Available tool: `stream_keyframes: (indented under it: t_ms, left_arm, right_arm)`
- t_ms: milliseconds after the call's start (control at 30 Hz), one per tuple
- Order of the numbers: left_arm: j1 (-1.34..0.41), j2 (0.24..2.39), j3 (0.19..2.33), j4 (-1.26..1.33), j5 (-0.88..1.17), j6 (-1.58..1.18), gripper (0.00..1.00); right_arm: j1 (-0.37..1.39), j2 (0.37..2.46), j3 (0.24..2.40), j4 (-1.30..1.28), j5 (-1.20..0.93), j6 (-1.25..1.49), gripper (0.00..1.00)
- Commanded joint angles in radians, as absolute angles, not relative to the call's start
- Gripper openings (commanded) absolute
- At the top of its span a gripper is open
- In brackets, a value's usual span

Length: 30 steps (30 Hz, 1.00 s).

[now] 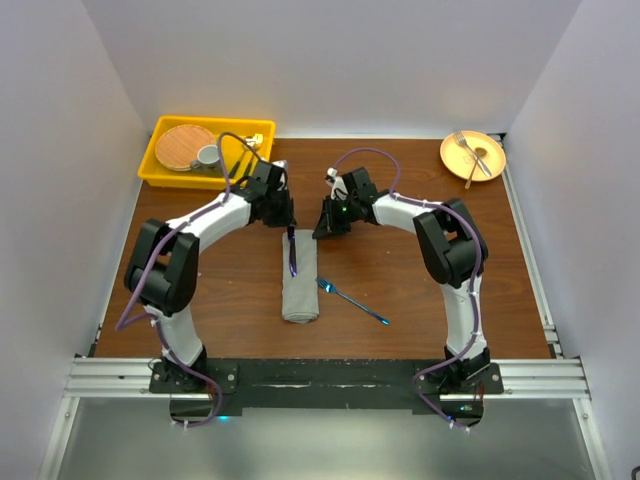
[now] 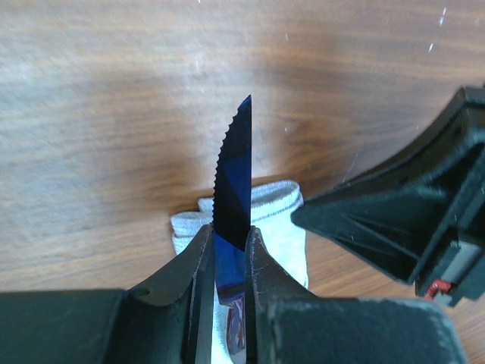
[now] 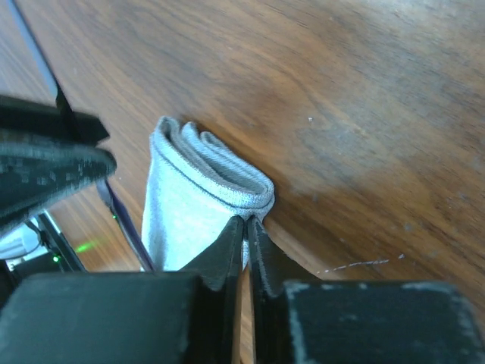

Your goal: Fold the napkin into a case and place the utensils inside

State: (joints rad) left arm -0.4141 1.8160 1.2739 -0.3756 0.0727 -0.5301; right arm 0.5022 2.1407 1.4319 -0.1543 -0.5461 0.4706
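While the left gripper pinched the blue knife, its serrated blade above the folded grey case, the right gripper kept the case's far edge pinched between its fingers. The blue fork lay on the table just beside the case.

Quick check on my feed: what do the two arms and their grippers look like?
Both match: the left arm and right arm have white curved links, black joints and loose purple cables. The left gripper and right gripper are matte black, with two tapering fingers. A green light glows near the right wrist.
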Motion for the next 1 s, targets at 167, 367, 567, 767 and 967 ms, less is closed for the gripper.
stream_keyframes:
  t_ms: [167, 367, 567, 767, 967]
  left_arm:
    - [-0.442, 1.769, 1.21, -0.353, 0.089, -0.529, 0.0]
    - [-0.443, 1.747, 1.183, -0.371, 0.103, -0.54, 0.0]
    - [-0.449, 1.724, 1.157, -0.374, 0.121, -0.568, 0.0]
    - [-0.456, 1.709, 1.157, -0.39, 0.126, -0.584, 0.0]
    - [-0.468, 1.697, 1.132, -0.399, 0.124, -0.601, 0.0]
  right_arm:
    - [0.503, 2.131, 1.405, -0.103, -0.552, 0.508, 0.0]
    - [0.503, 2.12, 1.394, -0.094, -0.523, 0.525, 0.0]
    - [0.505, 2.115, 1.393, -0.086, -0.499, 0.535, 0.0]
    - [0.506, 2.109, 1.388, -0.084, -0.486, 0.538, 0.0]
    - [0.511, 2.106, 1.39, -0.084, -0.479, 0.541, 0.0]
